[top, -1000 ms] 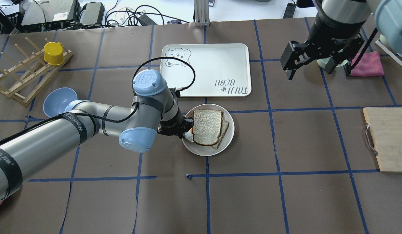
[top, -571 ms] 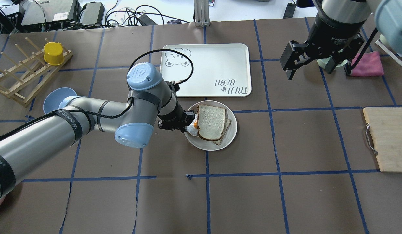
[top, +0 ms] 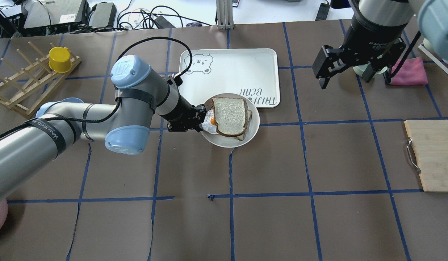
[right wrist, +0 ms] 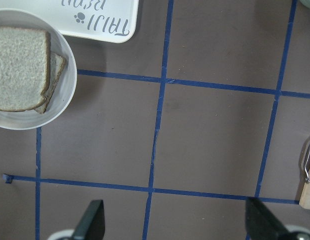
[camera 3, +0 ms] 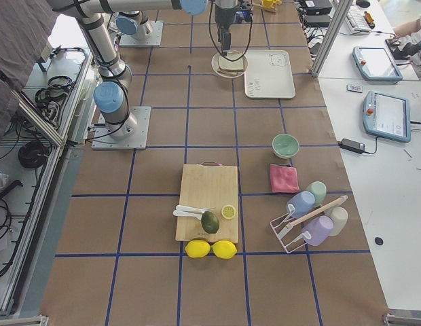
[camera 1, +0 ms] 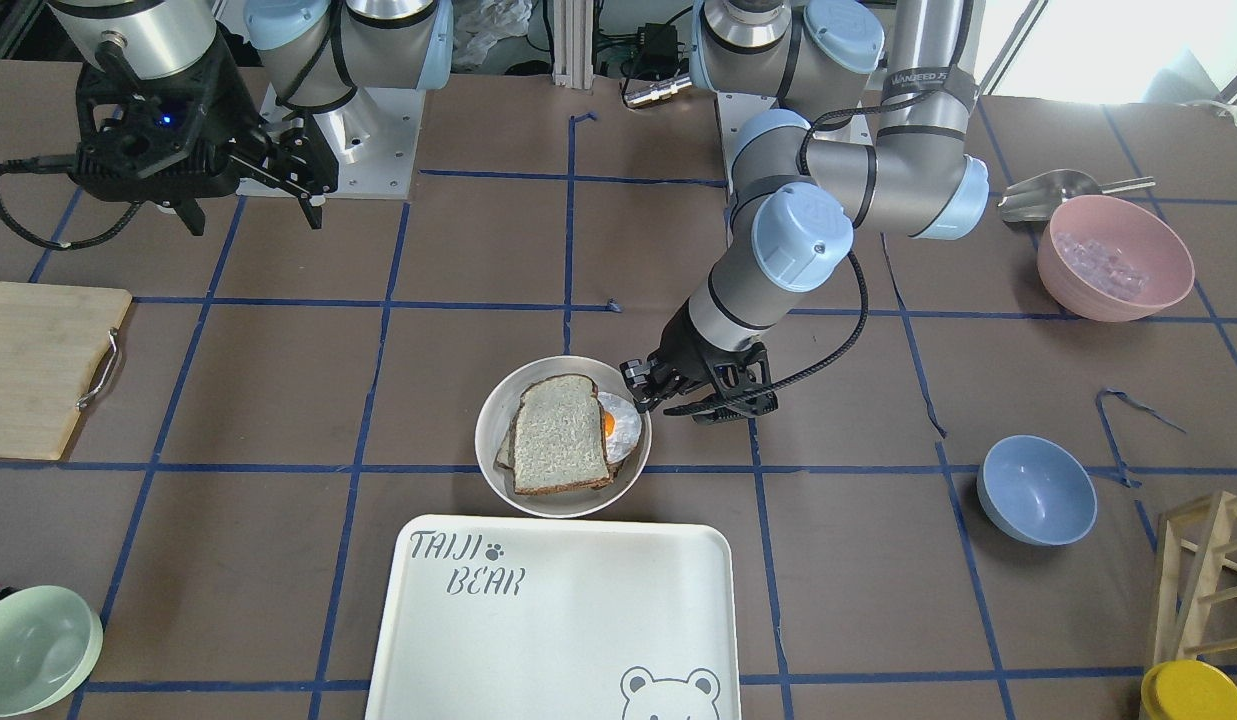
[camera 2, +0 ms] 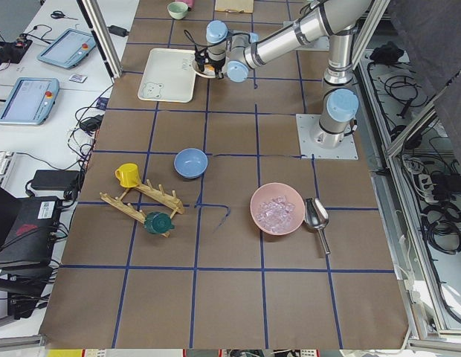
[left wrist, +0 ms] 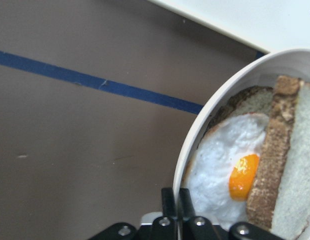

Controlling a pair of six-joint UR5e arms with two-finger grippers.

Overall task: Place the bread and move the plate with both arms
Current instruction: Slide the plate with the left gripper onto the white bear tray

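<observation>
We have moved the plate (top: 254, 124) toward 12 o'clock.
Our left claw (top: 202, 118) pinches its 9 o'clock rim, bread (top: 229, 116) aboard, far rim at the tray (top: 238, 69); right claw (top: 356, 70) spread wide, unmoved.

plate (top: 227, 142): glossy cream | bread (top: 229, 116): porous, rough | table (top: 318, 163): matt brown paper

Left arm (top: 64, 119), right arm (camera 1: 138, 30): silver-grey tubes, round light-blue joint caps (top: 130, 70). On the left: black band (top: 51, 132) lettered white, black looped cable (top: 155, 40).
Left pincer (left wrist: 176, 200), right pincer (right wrist: 179, 220): black, two-fingered. Silver screws (left wrist: 196, 221) on the left.
</observation>
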